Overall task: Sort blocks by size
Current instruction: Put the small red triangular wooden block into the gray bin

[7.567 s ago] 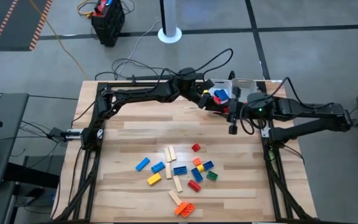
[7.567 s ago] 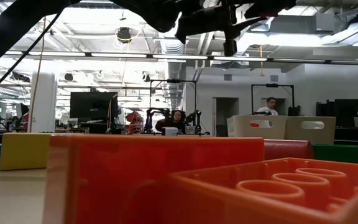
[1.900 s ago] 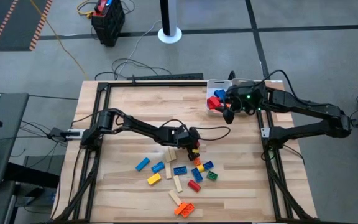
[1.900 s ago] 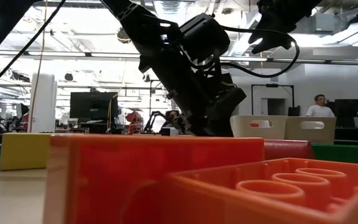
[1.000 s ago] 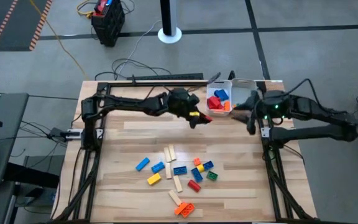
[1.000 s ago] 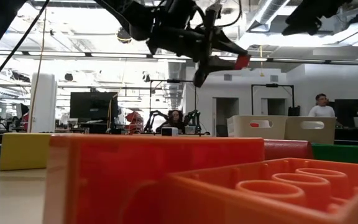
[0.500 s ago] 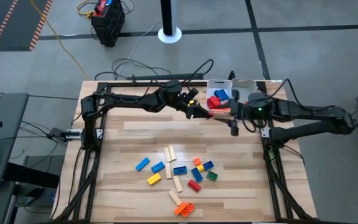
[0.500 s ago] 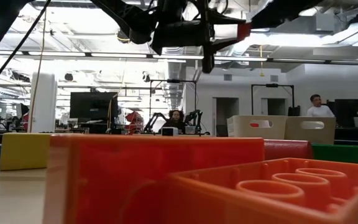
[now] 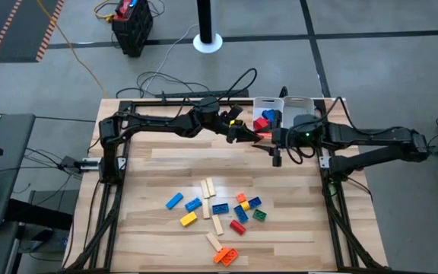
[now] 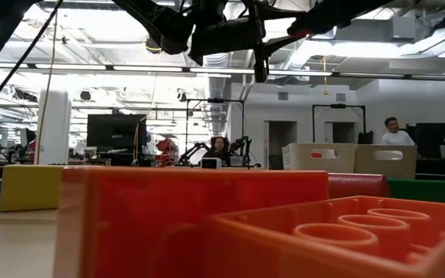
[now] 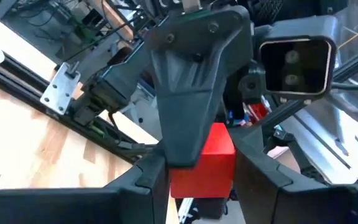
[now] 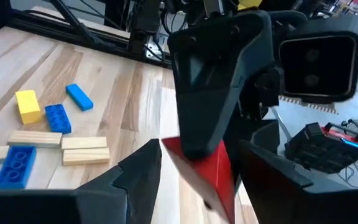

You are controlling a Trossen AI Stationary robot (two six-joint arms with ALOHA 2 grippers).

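A red block (image 11: 205, 163) is held high above the table's far right part by my left gripper (image 9: 243, 134), which is shut on it. My right gripper (image 9: 272, 141) faces it, open, with one finger (image 12: 138, 177) on each side of the same block (image 12: 199, 167). Several loose blocks (image 9: 220, 213), coloured bricks and pale wooden bars, lie flat on the table's near middle. More red and blue blocks (image 9: 265, 119) lie in the white tray (image 9: 298, 100) at the far right. My left gripper pinches the red block between its two fingers, on two opposite sides (image 11: 227, 155). The fingers come level from the table's left. The block is lifted clear, high over the table. My right gripper surrounds the block; whether its fingers touch it, I cannot tell.
A yellow brick (image 12: 27, 104), blue bricks (image 12: 58, 118) and wooden bars (image 12: 82, 149) lie below the grippers. A big red brick (image 10: 191, 224) and an orange one (image 10: 346, 239) fill the low view's foreground. Cables (image 9: 166, 80) hang at the far edge. A person (image 10: 392, 131) stands in the room behind.
My left gripper has carried the red block a little up and toward the far right, tipping to level. My right gripper has come toward the table's left and rolled, so that its fingers now stand around the block.
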